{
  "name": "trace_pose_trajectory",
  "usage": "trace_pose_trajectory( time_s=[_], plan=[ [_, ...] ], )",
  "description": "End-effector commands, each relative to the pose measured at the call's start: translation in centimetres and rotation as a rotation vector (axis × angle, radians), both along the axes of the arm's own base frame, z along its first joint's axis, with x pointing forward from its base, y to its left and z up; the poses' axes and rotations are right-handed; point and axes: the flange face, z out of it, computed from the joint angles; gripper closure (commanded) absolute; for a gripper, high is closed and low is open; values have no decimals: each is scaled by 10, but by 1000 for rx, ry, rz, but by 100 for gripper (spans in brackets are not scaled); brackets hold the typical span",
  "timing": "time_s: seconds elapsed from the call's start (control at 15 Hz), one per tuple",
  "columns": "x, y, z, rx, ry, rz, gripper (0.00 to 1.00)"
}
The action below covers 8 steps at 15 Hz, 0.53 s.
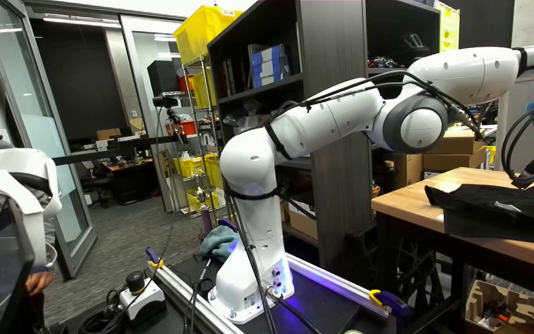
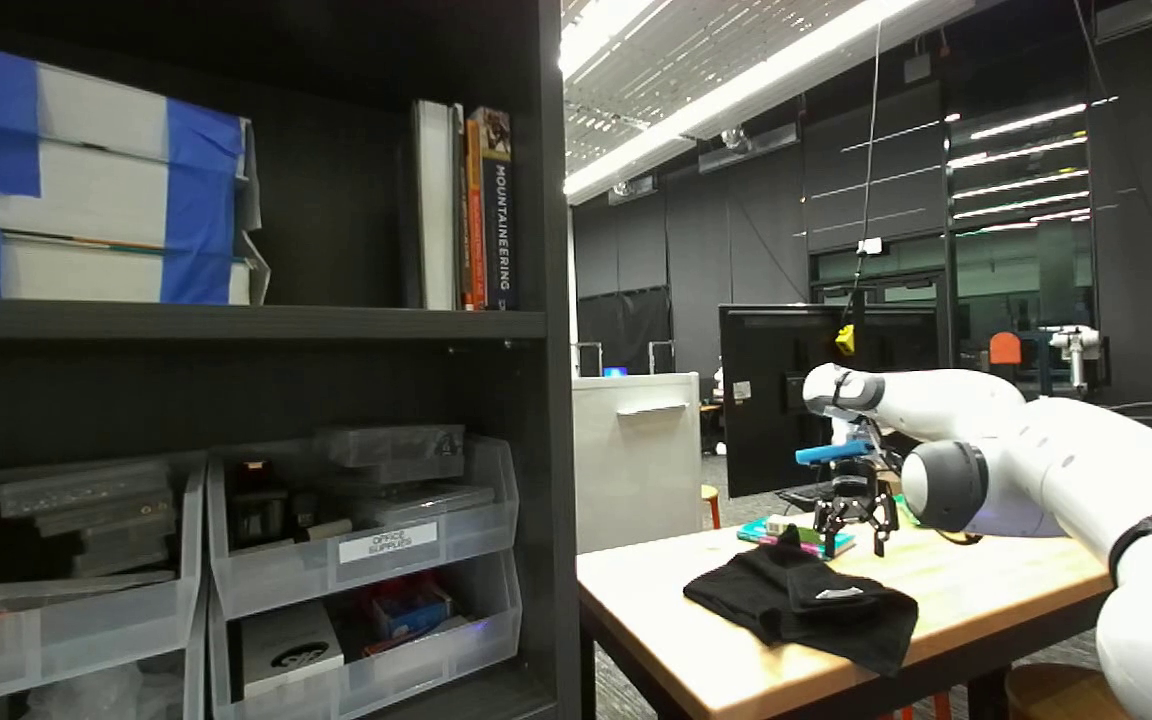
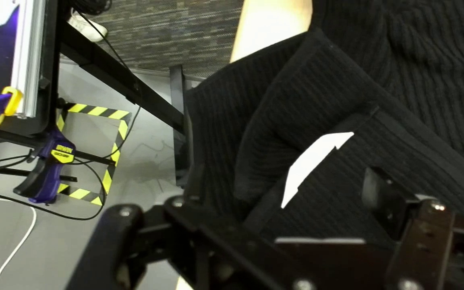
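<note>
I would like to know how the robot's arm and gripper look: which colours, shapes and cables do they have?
The arm is white, smooth and rounded, with a dark grey ring around one round joint. Black straps circle it, and black cables run along it. The gripper is black, with two jointed fingers; a bright blue bar sticks out above it.

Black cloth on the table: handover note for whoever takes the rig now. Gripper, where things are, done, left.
Gripper: open, over the black cloth, holding nothing.
Where: black cloth on the wooden table, part of it past the edge; white patch on it faces up.
Done: black cloth is out of the grip, layered over itself in places.
Left: it does not lie flat; folds show and the overhang is not cleared.
</note>
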Motion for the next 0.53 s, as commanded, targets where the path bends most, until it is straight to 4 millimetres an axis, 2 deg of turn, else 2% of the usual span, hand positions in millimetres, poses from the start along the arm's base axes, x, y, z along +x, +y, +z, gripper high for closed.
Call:
trace_pose_trajectory(
  time_s=[0.0, 0.2, 0.47],
  plan=[
    [-10, 5, -6, 54, 64, -15, 0],
    [-10, 10, -17, 116, 68, -21, 0],
    [1, 19, -34, 188, 13, -10, 0]
  ],
)
